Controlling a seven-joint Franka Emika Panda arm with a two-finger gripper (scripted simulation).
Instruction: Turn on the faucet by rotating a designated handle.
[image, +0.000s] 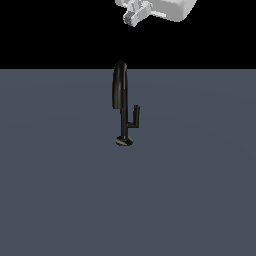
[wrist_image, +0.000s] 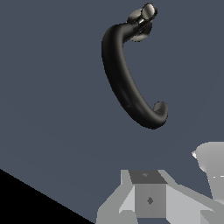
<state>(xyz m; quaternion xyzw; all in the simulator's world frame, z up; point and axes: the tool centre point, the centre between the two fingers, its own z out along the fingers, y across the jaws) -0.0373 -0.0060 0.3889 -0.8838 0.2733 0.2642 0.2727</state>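
The glossy black faucet (image: 120, 90) stands upright on the grey floor in the middle of the exterior view, on a small round base disc (image: 124, 141). Its handle (image: 135, 116), a short L-shaped lever with an upright tip, branches off the stem toward the exterior view's right. My gripper (image: 134, 17) hangs high above the faucet, cut off by the frame's top edge. The wrist view looks down on the arched spout (wrist_image: 122, 78), with the handle tip (wrist_image: 148, 11) just past it. The gripper (wrist_image: 179, 173) is open, holds nothing, and is well clear of the faucet.
A flat grey floor (image: 60, 190) spreads all around the faucet, meeting a black background behind it. No other objects show.
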